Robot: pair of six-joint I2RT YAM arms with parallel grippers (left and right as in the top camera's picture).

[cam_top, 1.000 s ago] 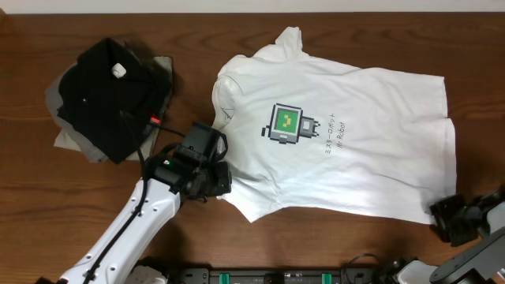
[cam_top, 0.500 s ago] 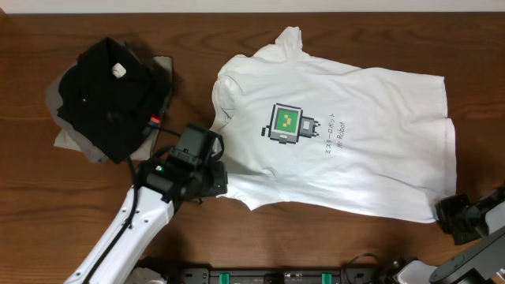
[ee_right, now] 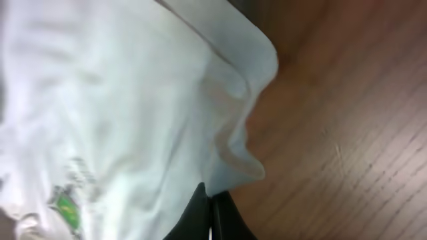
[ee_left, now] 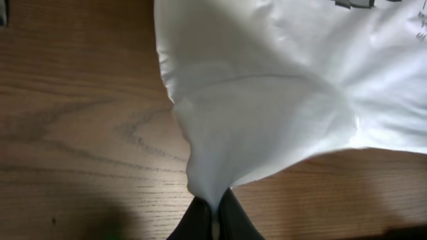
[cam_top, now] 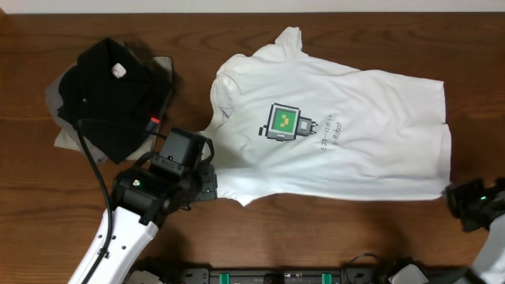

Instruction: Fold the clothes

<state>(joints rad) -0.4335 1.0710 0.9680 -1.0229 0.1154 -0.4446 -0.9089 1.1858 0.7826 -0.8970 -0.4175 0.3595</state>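
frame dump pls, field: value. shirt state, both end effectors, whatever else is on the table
T-shirt: white, spread out, print up
left end effector: shut on T-shirt at near sleeve
right end effector: shut on T-shirt at hem corner
black garment: folded, apart from T-shirt, atop grey garment
table: dark wood
fold: started

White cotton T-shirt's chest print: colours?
Green-and-grey pixel robot print, grey lettering, on the white T-shirt; overhead view.
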